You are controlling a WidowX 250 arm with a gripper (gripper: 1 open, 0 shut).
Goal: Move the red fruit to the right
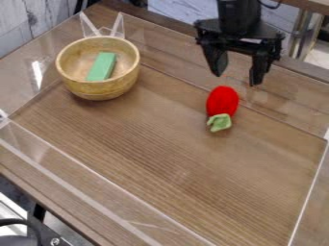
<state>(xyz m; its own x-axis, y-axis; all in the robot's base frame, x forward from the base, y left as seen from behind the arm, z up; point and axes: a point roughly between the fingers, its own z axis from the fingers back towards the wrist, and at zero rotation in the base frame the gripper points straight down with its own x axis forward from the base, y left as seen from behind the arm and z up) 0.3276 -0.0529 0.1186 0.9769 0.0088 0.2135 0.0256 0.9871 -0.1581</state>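
The red fruit (222,104) lies on its side on the wooden table (154,154), right of centre, its green leafy cap turned toward the front. Above and behind it hangs my gripper (238,67), black, pointing down, with its fingers spread wide and nothing between them. A clear gap separates the fingertips from the fruit.
A wooden bowl (99,69) stands at the left rear with a flat green block (103,65) inside. Low clear plastic walls (38,154) rim the table. A table leg (303,38) rises behind on the right.
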